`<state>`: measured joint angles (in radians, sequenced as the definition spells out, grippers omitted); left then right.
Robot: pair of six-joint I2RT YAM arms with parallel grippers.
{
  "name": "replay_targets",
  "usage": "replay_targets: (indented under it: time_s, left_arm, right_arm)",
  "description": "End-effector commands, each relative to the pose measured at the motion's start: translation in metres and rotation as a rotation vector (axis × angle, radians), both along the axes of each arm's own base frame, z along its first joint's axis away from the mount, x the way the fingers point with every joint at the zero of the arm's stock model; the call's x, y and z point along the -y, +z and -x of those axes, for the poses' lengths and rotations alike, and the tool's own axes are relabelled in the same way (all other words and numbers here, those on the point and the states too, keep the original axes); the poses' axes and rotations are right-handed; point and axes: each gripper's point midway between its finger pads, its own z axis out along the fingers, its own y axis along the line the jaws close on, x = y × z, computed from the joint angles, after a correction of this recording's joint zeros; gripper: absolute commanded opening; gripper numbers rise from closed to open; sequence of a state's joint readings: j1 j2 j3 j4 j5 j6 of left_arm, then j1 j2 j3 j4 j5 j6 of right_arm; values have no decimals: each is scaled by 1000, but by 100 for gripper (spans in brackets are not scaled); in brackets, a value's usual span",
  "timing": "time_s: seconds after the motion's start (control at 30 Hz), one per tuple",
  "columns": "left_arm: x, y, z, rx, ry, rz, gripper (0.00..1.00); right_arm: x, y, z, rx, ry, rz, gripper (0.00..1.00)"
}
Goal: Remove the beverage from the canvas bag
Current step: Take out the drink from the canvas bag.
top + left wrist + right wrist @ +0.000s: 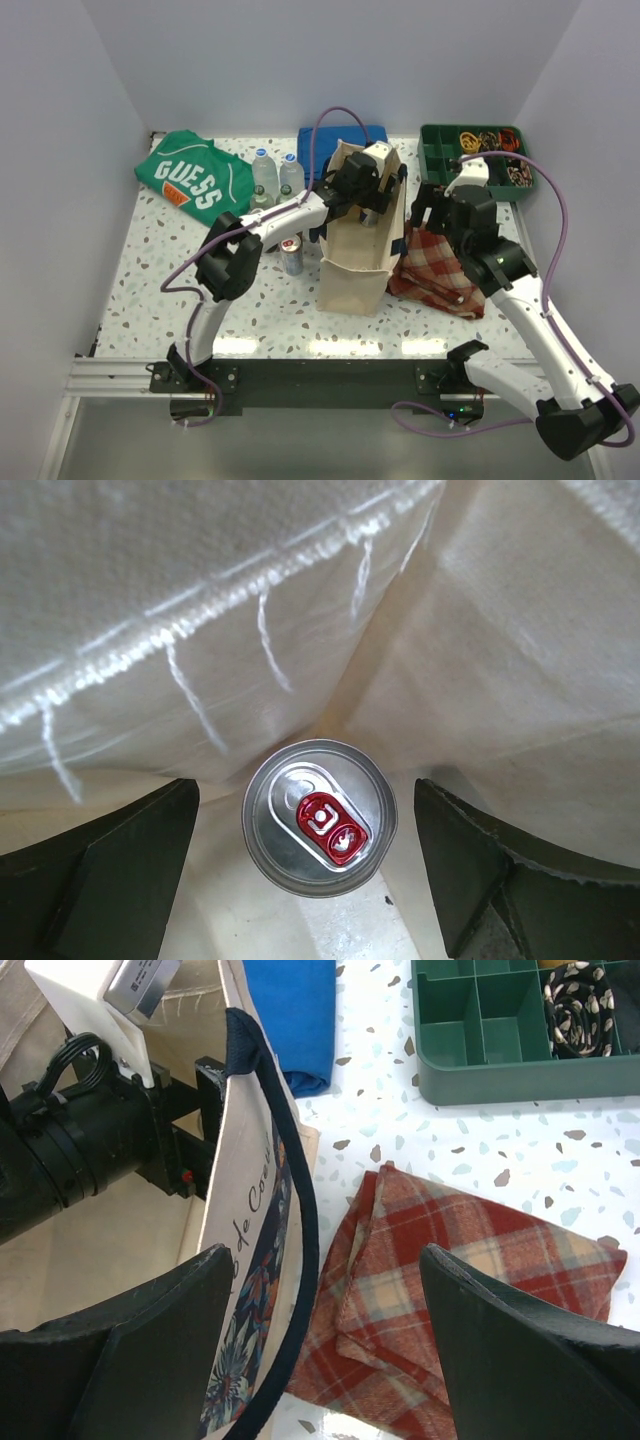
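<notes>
My left tool (315, 880), apart, straddled 1 can (320, 815) inside the canvas bag (355, 280) at frame centre, gripping nothing; my right tool (330, 1350) stood apart at its right edge. Lift-out was not yet done.

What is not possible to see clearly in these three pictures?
Sides and label of the can: left wrist view shows only its top.
Inside of the canvas bag, top view: partly blocked by the left arm.
Bag's printed words, right wrist view: the navy handle covers part.
</notes>
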<state>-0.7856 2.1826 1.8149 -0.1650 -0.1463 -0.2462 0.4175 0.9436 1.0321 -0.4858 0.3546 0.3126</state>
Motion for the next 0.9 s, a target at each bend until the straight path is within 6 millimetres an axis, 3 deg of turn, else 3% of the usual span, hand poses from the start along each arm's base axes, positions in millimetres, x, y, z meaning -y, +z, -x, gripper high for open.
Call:
replay_targets:
  time_s: [0.0,0.2,0.4,0.87]
  left_arm:
    - [6,8,-14,44,37,45,92]
    - [6,8,-14,54,39,58,91]
    - [8,2,-14,49,34,51,83]
    - [2,-13,-14,41,66,39,79]
  right_arm:
    - [5,23,-6,65,-29,-9,80]
    - [3,26,-6,72,-22,-20,80]
    - [2,26,-8,72,-21,-19,80]
    - [1,23,-10,63,-18,-16,80]
